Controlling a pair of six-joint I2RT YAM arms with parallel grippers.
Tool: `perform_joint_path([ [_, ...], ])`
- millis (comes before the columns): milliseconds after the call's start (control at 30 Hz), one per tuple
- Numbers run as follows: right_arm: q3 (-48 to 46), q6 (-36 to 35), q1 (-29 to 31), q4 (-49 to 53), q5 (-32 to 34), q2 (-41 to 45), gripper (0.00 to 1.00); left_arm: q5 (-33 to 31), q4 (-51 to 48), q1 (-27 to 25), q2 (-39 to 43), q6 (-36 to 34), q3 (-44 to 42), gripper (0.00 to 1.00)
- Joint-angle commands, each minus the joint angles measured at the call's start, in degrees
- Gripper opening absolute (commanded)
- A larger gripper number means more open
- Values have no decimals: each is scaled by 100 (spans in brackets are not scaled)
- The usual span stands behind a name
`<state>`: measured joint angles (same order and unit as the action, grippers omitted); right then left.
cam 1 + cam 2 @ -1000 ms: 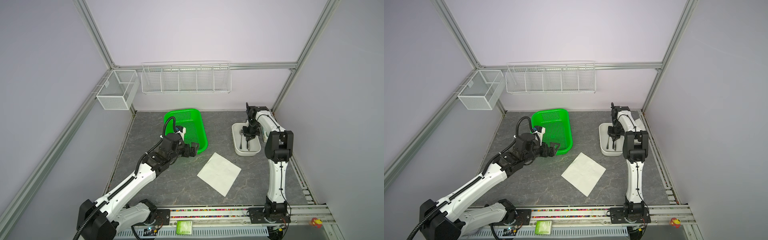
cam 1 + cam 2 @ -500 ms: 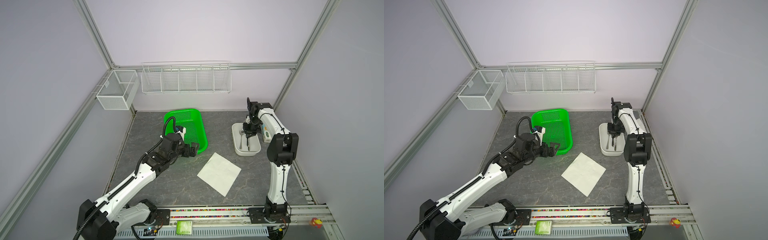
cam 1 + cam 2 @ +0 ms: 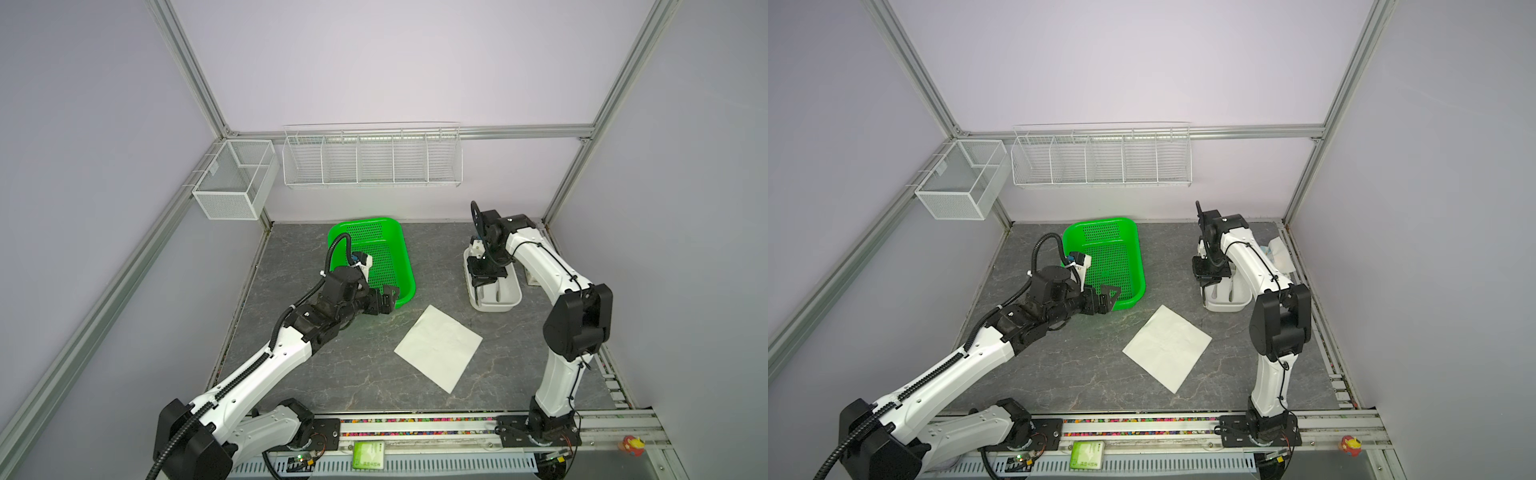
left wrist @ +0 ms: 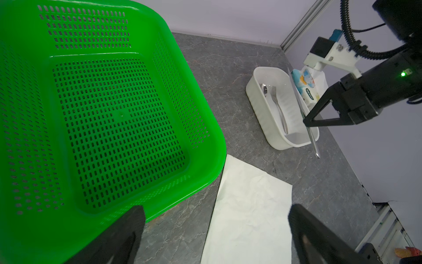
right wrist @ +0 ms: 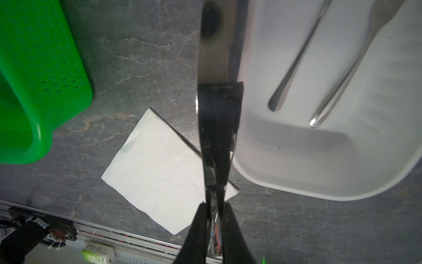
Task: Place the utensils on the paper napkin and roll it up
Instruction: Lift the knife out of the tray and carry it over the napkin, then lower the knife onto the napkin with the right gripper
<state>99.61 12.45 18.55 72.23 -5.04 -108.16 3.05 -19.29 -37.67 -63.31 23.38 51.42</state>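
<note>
Right hand [image 5: 215, 204] tight around knife [image 5: 213, 57]

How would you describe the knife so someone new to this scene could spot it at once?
Look to the white tub at the right of the grey table. Over its edge the right gripper is shut on the knife, holding it lifted and slanted. The fork and spoon lie flat inside the tub; the knife alone is in the air.
</note>
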Motion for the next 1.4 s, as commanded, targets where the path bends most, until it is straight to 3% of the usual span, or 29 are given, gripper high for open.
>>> perform_joint_path([
  [0,-569,449,260,-462,-261,299,14,86,105,-21,94,35,-85,99],
  [267,-1479,1020,947,-1095,-305,408,14,103,210,-25,264,19,-344,99],
  [633,-1765,1549,1750,-1590,-285,-167,14,9,225,-21,489,-52,-624,99],
  [1367,-1967,1750,1991,-1840,-320,-669,15,-97,336,-22,590,-44,-844,99],
])
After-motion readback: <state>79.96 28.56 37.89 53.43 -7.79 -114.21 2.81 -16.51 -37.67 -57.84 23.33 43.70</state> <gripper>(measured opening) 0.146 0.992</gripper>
